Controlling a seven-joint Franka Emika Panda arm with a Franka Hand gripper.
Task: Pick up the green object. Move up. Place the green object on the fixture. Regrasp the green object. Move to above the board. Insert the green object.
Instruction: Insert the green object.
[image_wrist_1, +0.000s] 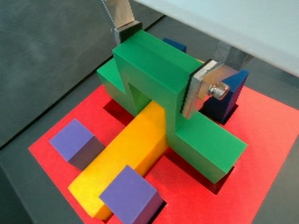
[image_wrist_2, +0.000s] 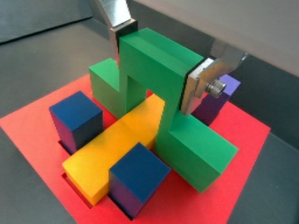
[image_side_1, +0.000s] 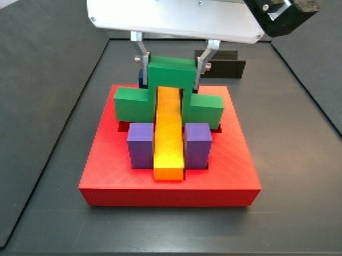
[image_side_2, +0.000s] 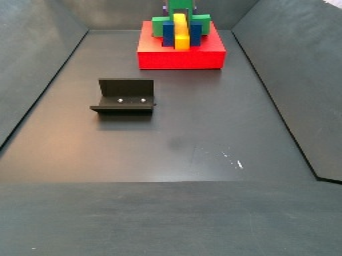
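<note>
Green object (image_side_1: 168, 88): rigid blocky piece, centre of a side view, straddling the yellow bar (image_side_1: 167, 130) on the board (image_side_1: 170, 178); wide bar low across the slab, raised block uppermost. Judged light, stiff, smooth-faced; best taken by the raised block's flat sides. Gripper (image_wrist_1: 160, 66): directly above the board, silver fingers (image_wrist_1: 205, 83) clamped on that raised block. Purple blocks (image_side_1: 139, 142) flank the bar nearer the frame's bottom. Fixture (image_side_2: 123, 98): left of centre in a side view, well apart, bare.
</note>
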